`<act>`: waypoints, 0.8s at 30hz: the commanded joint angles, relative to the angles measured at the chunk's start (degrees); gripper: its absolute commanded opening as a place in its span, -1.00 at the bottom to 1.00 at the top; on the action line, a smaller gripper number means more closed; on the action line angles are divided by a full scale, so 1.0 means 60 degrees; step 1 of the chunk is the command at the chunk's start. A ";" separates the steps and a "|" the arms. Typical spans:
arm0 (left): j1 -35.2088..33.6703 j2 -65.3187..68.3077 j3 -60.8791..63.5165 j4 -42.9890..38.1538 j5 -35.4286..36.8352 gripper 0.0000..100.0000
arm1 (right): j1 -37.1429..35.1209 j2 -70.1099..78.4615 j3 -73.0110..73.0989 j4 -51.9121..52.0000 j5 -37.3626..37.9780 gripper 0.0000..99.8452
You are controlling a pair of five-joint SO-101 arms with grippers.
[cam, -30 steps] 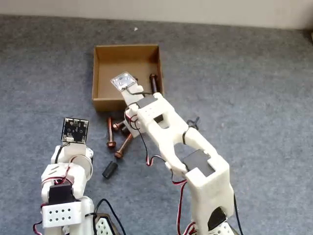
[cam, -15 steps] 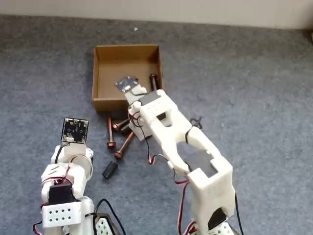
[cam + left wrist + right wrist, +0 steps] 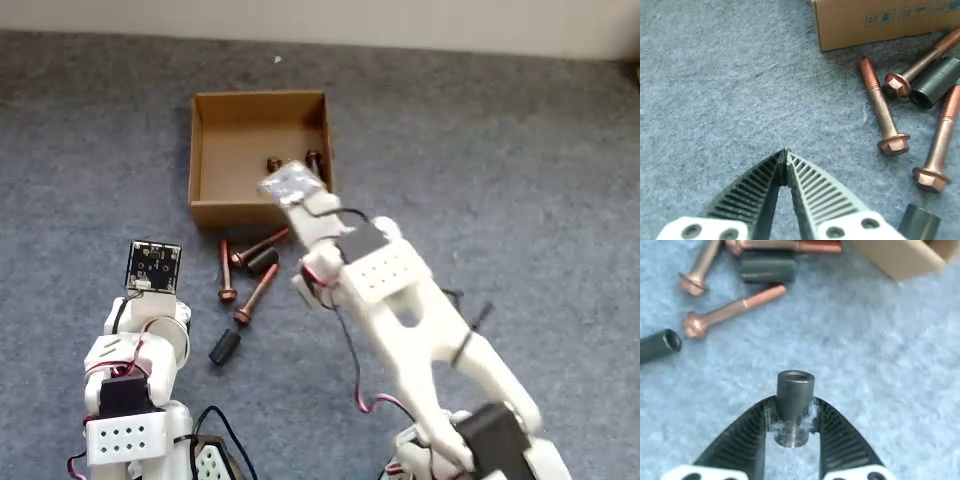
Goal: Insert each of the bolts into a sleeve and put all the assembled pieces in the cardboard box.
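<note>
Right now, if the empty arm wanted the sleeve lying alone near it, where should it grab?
Probably across the middle of the sleeve, coming straight down. It lies on its side on the carpet, apart from the bolts, so the jaws can straddle its round flanks. The left gripper is shut and must open first.
</note>
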 commanded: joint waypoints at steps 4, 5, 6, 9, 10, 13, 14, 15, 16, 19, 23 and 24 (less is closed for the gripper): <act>-0.0139 -0.0066 -0.0623 -0.0088 -0.0103 -0.99 | 0.1311 -0.2234 0.2469 -0.2015 0.0000 -0.99; -0.0139 -0.0066 -0.0725 0.0000 -0.0103 -0.99 | 0.1429 -0.2440 0.2879 -0.2366 -0.0073 -0.99; -0.0125 -0.0051 -0.0842 0.0117 -0.0103 -0.99 | 0.1516 -0.2645 0.3289 -0.2762 -0.0308 -0.99; -0.0095 0.0022 -0.1429 0.0440 -0.0103 -0.99 | 0.1810 -0.3070 0.4286 -0.3788 -0.0894 -0.99; -0.0095 0.0022 -0.1692 0.0557 -0.0103 -0.98 | 0.1912 -0.3172 0.4535 -0.4037 -0.0938 -0.99; 0.0007 0.0051 -0.2571 0.0923 -0.0117 -0.98 | 0.2088 -0.3319 0.4989 -0.4549 -0.0982 -0.99; 0.0139 0.0051 -0.2850 0.1070 -0.0220 -0.98 | 0.2147 -0.3319 0.5048 -0.4681 -0.0982 -0.99; 0.0286 0.0051 -0.3114 0.1275 -0.0396 -0.98 | 0.2161 -0.3319 0.5092 -0.4784 -0.0996 -0.99; 0.0476 0.0095 -0.3363 0.1436 -0.0498 -0.98 | 0.2161 -0.3319 0.5136 -0.4872 -0.0996 -0.99; 0.0974 0.0755 -0.4007 0.1641 -0.0527 -0.98 | 0.2176 -0.3304 0.5150 -0.4901 -0.0996 -0.99; 0.1458 0.2542 -0.4784 0.1597 -0.0542 -0.98 | 0.2176 -0.3304 0.5150 -0.4901 -0.0996 -0.99; 0.1590 0.3070 -0.4960 0.1597 -0.0542 -0.98 | 0.2176 -0.3304 0.5150 -0.4901 -0.0996 -0.99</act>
